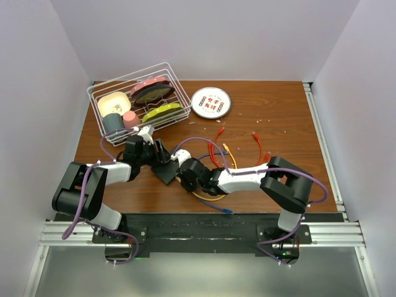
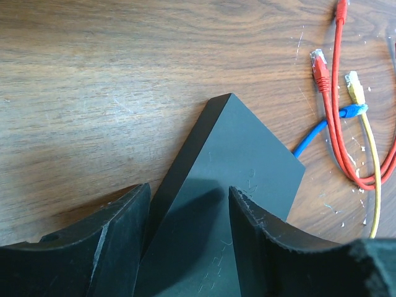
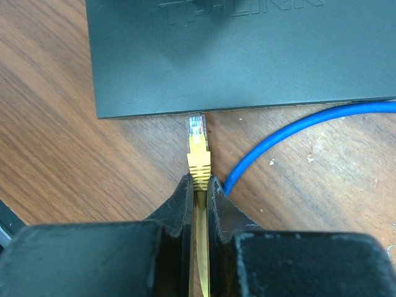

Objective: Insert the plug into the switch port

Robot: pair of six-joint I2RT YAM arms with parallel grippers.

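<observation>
The switch point(image 3: 235, 55) is a flat black box lying on the wooden table; in the top view the switch point(image 1: 166, 173) sits between both grippers. My right gripper point(image 3: 198, 182) is shut on the ribbed boot of a yellow plug point(image 3: 198, 145). The plug's clear tip points at the switch's near edge and almost touches it. The ports themselves do not show. My left gripper point(image 2: 189, 192) is open and straddles a corner of the switch point(image 2: 229, 161). One finger point(image 2: 117, 235) is beside the switch's side wall and the other finger point(image 2: 266, 241) is over its top.
A wire dish rack point(image 1: 136, 102) with bowls and a round white plate point(image 1: 211, 102) stand at the back. Loose red cables point(image 1: 216, 145), a spare yellow plug point(image 2: 354, 86) and a blue cable point(image 3: 291, 133) lie right of the switch.
</observation>
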